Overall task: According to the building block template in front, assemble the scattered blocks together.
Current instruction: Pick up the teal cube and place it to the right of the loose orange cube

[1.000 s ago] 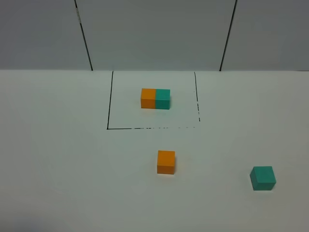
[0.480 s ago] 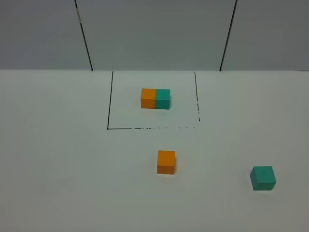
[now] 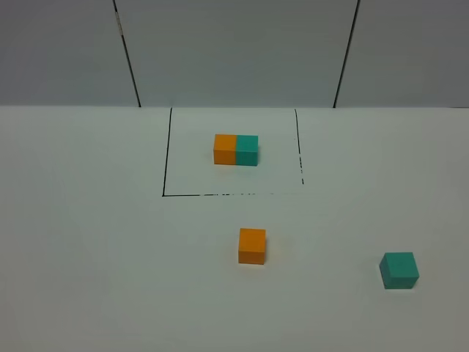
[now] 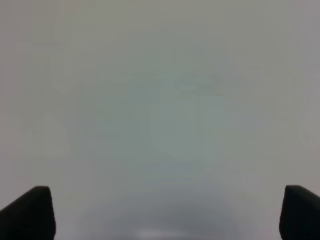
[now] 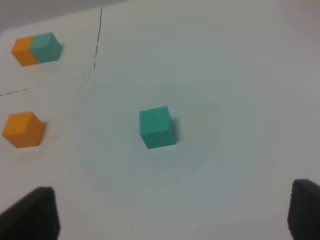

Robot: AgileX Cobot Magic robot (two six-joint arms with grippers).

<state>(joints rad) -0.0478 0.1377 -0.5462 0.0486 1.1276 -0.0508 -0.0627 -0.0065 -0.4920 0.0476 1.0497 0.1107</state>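
The template (image 3: 236,149) is an orange cube joined to a teal cube, lying inside a thin black drawn outline (image 3: 166,158) at the back of the white table. It also shows in the right wrist view (image 5: 36,48). The loose orange cube (image 3: 252,246) sits in front of the outline, and shows in the right wrist view (image 5: 23,129). The loose teal cube (image 3: 399,270) sits at the front right, and shows in the right wrist view (image 5: 157,127). My right gripper (image 5: 175,210) is open, hovering above and short of the teal cube. My left gripper (image 4: 167,212) is open over bare table.
Grey wall panels with dark seams (image 3: 128,55) stand behind the table. The white table (image 3: 88,257) spreads around the blocks. Neither arm shows in the exterior view.
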